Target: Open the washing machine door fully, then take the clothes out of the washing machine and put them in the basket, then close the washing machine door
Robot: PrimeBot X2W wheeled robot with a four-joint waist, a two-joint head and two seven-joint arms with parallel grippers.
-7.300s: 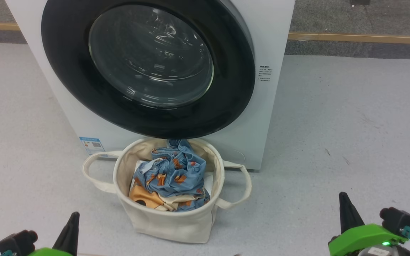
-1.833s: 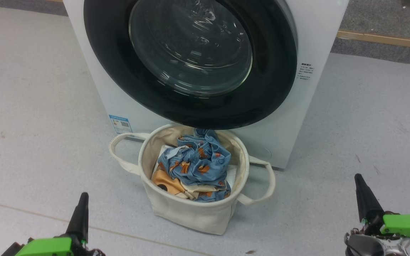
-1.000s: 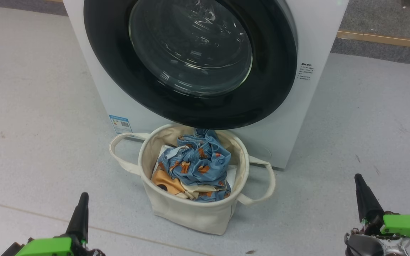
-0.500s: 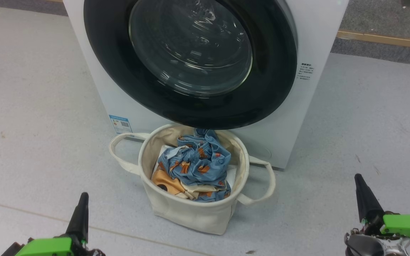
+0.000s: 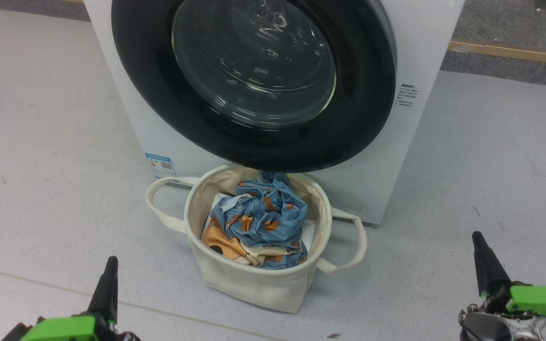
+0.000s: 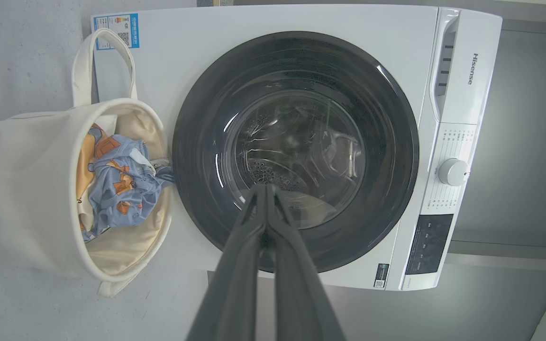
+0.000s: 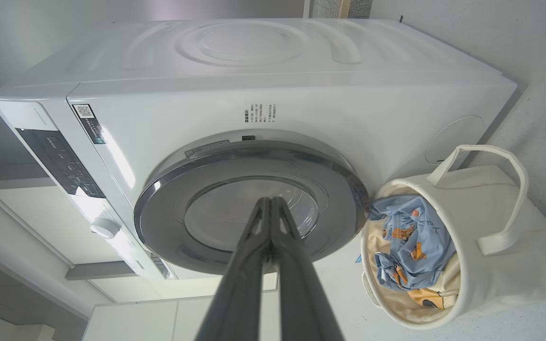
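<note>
The left gripper (image 6: 266, 188) has its two dark fingers pressed together tip to tip, holding nothing. The right gripper (image 7: 271, 200) is the same: fingers closed along their length, empty. Both hang low over the grey floor (image 5: 40, 166), well apart from each other and touching nothing.

Ahead of them and between them stands the basket (image 5: 249, 289), upright on the floor just in front of the washing machine (image 5: 415, 42). It is ahead and to the right of the left gripper, and ahead and to the left of the right one, well clear of both. Its two looped handles (image 5: 159, 208) stick out to either side.

The clothes (image 5: 263, 220) are in the basket. The blue garment with orange prints is bunched on top, the cream and orange one sits under it on the side nearer the grippers, and an edge of white sheet (image 5: 218, 203) shows beneath. A fold of blue cloth rises to the far rim, right under the lower edge of the washing machine door (image 5: 254, 71).

That door — beyond the basket from both grippers — lies shut against the front of the machine. Through its glass the left wrist view shows the steel drum (image 6: 296, 142). A blue label (image 5: 160, 165) sits at the machine's lower corner, ahead of the left gripper.
</note>
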